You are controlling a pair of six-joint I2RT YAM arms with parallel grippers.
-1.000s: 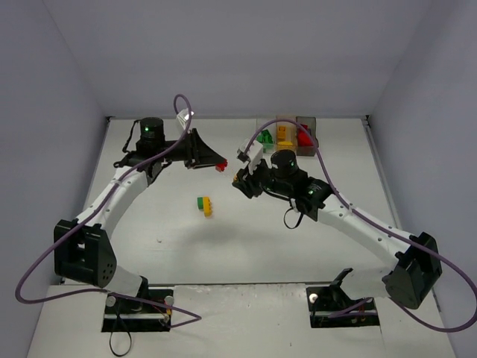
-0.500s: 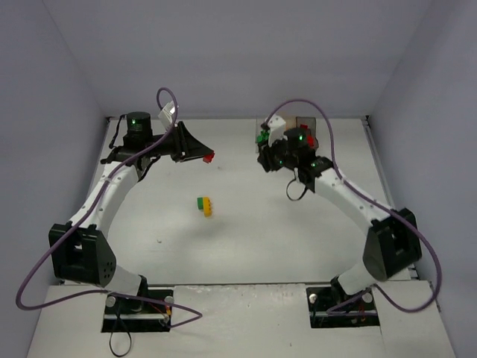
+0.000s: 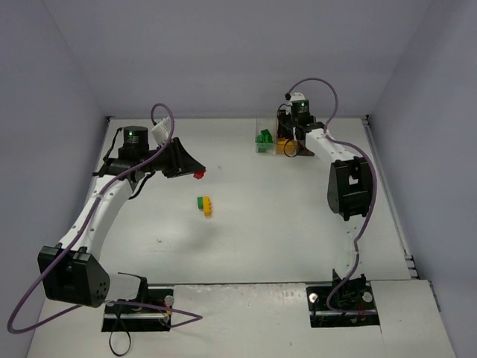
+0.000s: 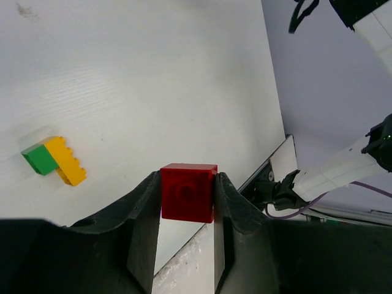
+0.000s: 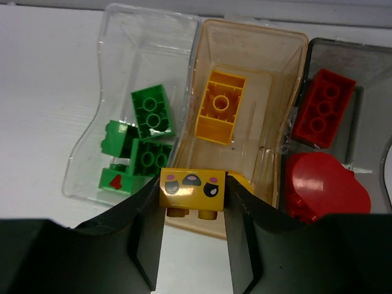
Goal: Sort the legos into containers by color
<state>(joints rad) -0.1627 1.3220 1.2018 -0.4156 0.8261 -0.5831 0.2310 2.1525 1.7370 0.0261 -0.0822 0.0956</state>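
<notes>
Starting on the left: your left gripper is clamping a red brick by its two side faces. It's hanging above the table toward the back left, well apart from the boxes. Pinching across the flat sides is what's holding it square, so it should be dropping cleanly when you let go. My guess is it's waiting its turn, since the right arm is hogging the space over the boxes.

In the middle, a green-and-yellow clump is lying on the table by itself, with nothing touching it. It's two colours stuck together, so you're probably needing both arms to pull it apart before either half goes anywhere.

On the right, your right gripper is gripping a yellow brick with a little face printed on it, again by the sides. It's hovering at the near edge of the boxes, roughly over the orange box. The clear one is holding green bricks, the orange one another yellow piece, and the dark box red pieces. So I'm thinking you're releasing it into the orange box now.
</notes>
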